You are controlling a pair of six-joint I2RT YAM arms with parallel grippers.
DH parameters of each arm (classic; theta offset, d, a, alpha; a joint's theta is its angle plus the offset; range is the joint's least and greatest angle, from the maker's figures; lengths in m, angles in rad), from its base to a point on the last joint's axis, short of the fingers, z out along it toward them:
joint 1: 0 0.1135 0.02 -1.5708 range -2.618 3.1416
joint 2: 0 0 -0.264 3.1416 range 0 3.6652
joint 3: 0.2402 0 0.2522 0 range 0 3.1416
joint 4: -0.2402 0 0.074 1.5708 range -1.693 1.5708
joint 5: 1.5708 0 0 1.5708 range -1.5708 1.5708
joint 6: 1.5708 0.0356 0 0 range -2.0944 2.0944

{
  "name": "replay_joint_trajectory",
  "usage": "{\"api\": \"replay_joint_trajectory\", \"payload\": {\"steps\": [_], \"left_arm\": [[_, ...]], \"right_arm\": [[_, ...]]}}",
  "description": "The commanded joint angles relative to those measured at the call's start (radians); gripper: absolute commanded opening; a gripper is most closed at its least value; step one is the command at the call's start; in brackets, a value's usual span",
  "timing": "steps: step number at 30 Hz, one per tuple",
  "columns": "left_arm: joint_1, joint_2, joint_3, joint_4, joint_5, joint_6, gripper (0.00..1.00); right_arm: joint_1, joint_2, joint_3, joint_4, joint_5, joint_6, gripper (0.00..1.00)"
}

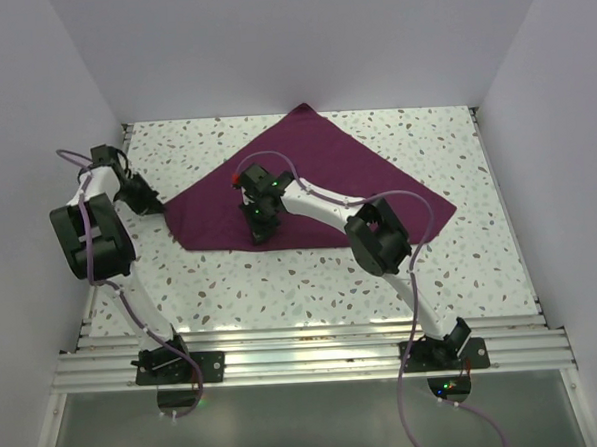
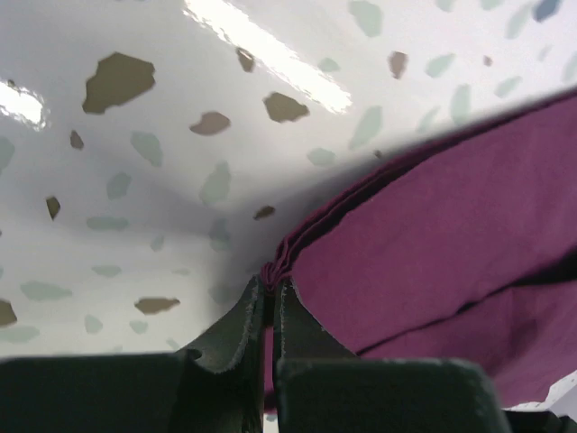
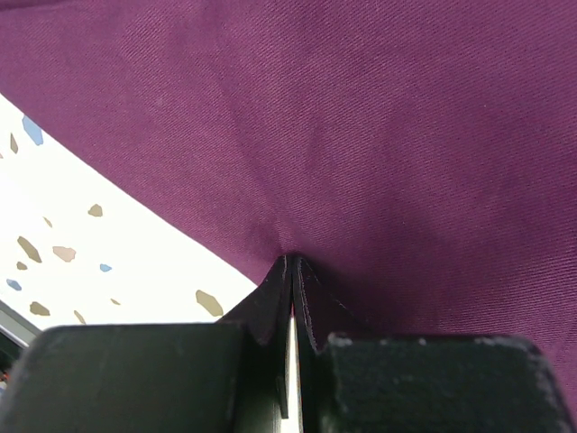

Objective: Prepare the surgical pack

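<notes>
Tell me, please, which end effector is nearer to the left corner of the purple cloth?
Left. The left end effector pinches that corner itself; the right end effector grips the cloth farther along its near edge.

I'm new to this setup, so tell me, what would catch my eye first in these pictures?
A large deep purple cloth lies folded across the far middle of the speckled table. The left tool pinches its left corner, and the right tool is shut on its near edge left of the middle.
</notes>
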Motion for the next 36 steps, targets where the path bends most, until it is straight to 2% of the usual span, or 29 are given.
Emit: {"api": "replay_joint_trajectory", "payload": {"steps": [1, 7, 9, 12, 15, 21, 25, 31, 36], "left_arm": [[-0.030, -0.150, -0.015, 0.018, 0.051, -0.009, 0.00], [-0.118, -0.270, -0.031, 0.018, 0.080, -0.062, 0.00], [-0.149, -0.295, -0.020, 0.022, 0.083, -0.096, 0.00], [-0.209, -0.336, -0.002, 0.032, 0.086, -0.143, 0.00], [-0.263, -0.358, 0.021, 0.030, 0.090, -0.180, 0.00], [-0.382, -0.384, 0.047, 0.035, 0.098, -0.255, 0.00], [-0.476, -0.373, 0.073, 0.041, 0.094, -0.303, 0.00], [-0.579, -0.335, 0.136, 0.035, 0.090, -0.347, 0.00], [-0.662, -0.277, 0.198, 0.053, 0.086, -0.394, 0.00]], "right_arm": [[0.010, 0.046, 0.016, -0.041, 0.018, -0.012, 0.02], [0.008, -0.004, 0.036, -0.064, 0.006, -0.022, 0.02], [0.004, -0.035, 0.091, -0.101, 0.020, -0.032, 0.02], [-0.027, -0.142, 0.102, -0.147, 0.051, -0.043, 0.03], [-0.122, -0.283, -0.008, -0.144, 0.003, -0.037, 0.03], [-0.418, -0.562, -0.419, -0.055, 0.015, -0.038, 0.04], [-0.593, -0.638, -0.672, -0.006, 0.057, -0.051, 0.03], [-0.680, -0.599, -0.766, 0.031, 0.077, -0.074, 0.02], [-0.701, -0.515, -0.745, 0.027, 0.058, -0.060, 0.02]]}}
